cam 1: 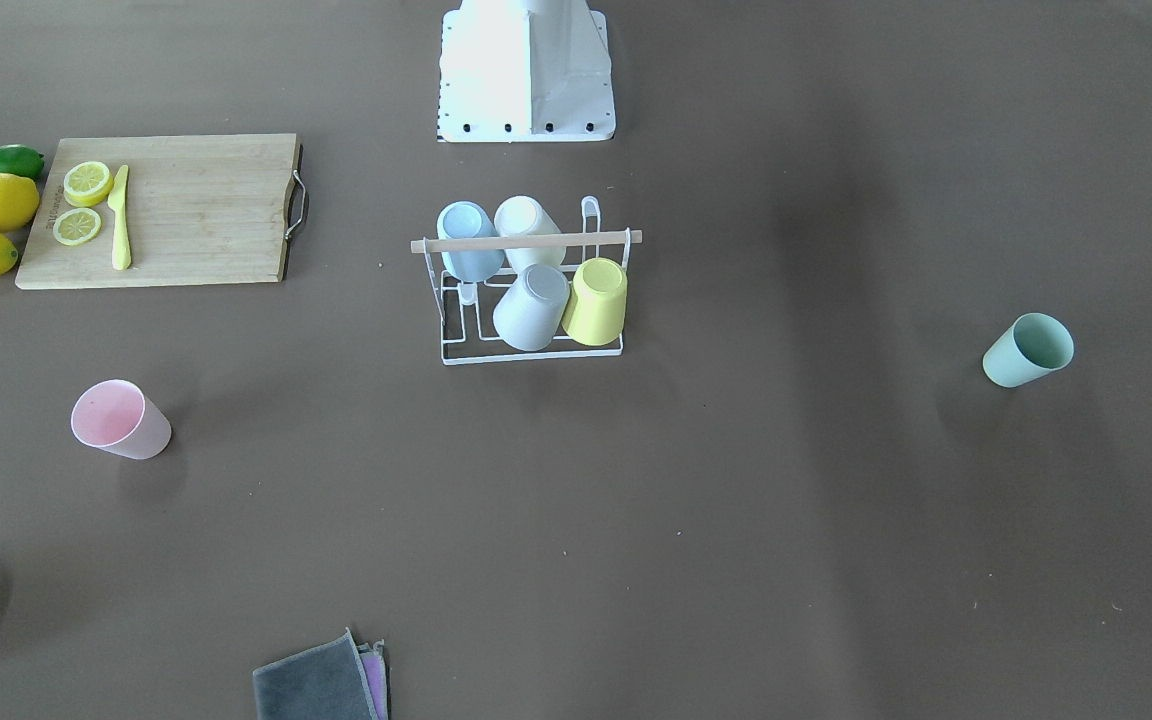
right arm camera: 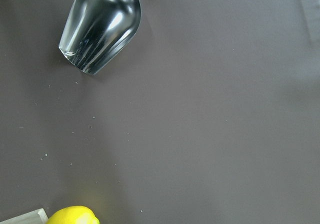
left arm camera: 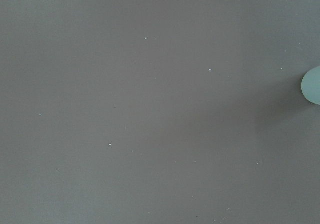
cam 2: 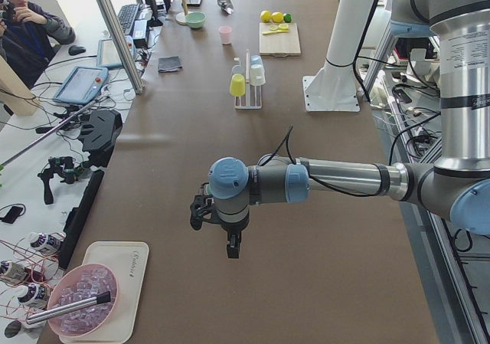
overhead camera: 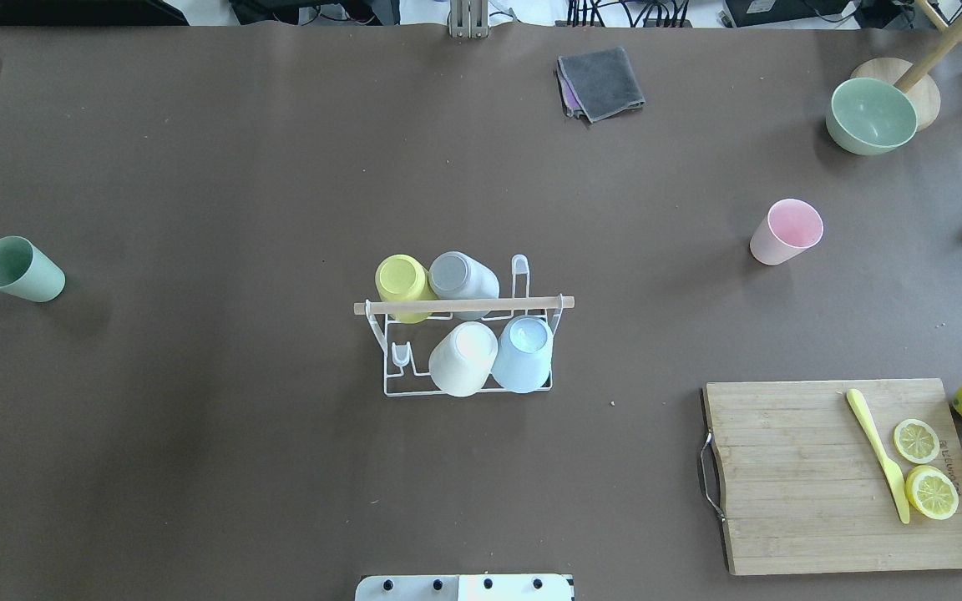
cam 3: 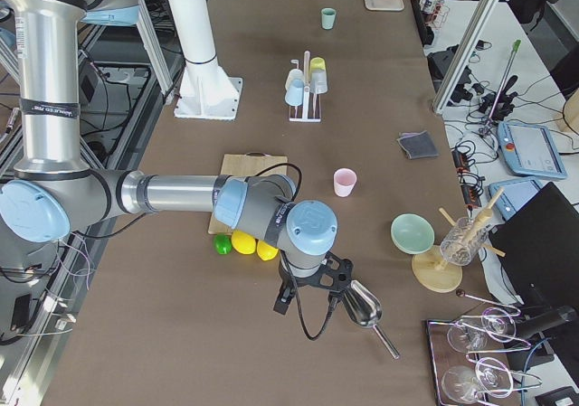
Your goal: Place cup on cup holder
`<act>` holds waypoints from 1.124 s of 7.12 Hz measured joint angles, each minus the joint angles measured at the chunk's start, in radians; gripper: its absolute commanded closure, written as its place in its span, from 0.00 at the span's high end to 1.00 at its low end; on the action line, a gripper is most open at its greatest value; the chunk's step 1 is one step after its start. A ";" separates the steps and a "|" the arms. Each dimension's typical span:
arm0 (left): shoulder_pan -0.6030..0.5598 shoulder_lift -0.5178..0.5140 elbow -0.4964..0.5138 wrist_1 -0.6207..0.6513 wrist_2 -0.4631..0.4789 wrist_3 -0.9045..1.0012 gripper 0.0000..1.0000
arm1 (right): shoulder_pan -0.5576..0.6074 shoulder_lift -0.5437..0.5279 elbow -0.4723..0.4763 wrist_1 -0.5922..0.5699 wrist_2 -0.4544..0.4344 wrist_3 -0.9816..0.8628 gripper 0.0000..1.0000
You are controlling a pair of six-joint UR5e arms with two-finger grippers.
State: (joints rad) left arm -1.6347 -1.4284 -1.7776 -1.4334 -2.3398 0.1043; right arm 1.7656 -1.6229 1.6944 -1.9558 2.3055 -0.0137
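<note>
**Cup holder and cups.** The cup holder (overhead camera: 531, 302) stands at mid-table, straight out from the robot's base. Four cups hang mouth-down on its prongs and two prongs are bare. Two cups stand loose on the table, both upright with the mouth up, so the long axis is vertical. They are a green cup (overhead camera: 20, 269) on the robot's left side and a pink cup (overhead camera: 786, 231) on its right.

**Left claw** (cam 2: 232, 249). It hangs over bare table at the left end, fingers pointing down. The green cup lies just inward of it, on the way to the cup holder. The left wrist view catches only a sliver of that cup at its edge. The fingers are apart.

**Right claw** (cam 3: 283, 305). It hangs over the right end, near a metal scoop (cam 3: 362, 305) and the lemons (cam 3: 244, 241). The pink cup lies inward of it and toward the operators' edge, farther off than the green cup is from the left claw. The fingers are apart.

**Next move (judgement).**
- The left arm is the better placed, with the green cup as its target.
- Grasp across the upright wall from the side.
- Turn the cup mouth-down before lowering it.
- The bare prong (overhead camera: 400, 354) in the near row sits at the holder's end facing the left claw
</note>
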 measured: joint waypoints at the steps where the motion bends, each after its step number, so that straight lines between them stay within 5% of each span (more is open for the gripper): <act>1: 0.000 -0.007 0.002 -0.001 -0.003 -0.046 0.98 | -0.001 0.000 -0.001 0.000 -0.001 0.000 1.00; 5: -0.017 -0.042 0.040 0.029 -0.091 -0.221 0.98 | -0.003 0.001 -0.002 0.000 -0.002 0.000 1.00; 8: -0.030 -0.183 0.182 0.133 -0.170 -0.290 0.98 | -0.004 0.001 -0.001 0.000 -0.002 0.000 1.00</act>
State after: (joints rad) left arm -1.6643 -1.6113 -1.5952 -1.2999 -2.5102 -0.1855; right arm 1.7620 -1.6214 1.6935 -1.9559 2.3038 -0.0138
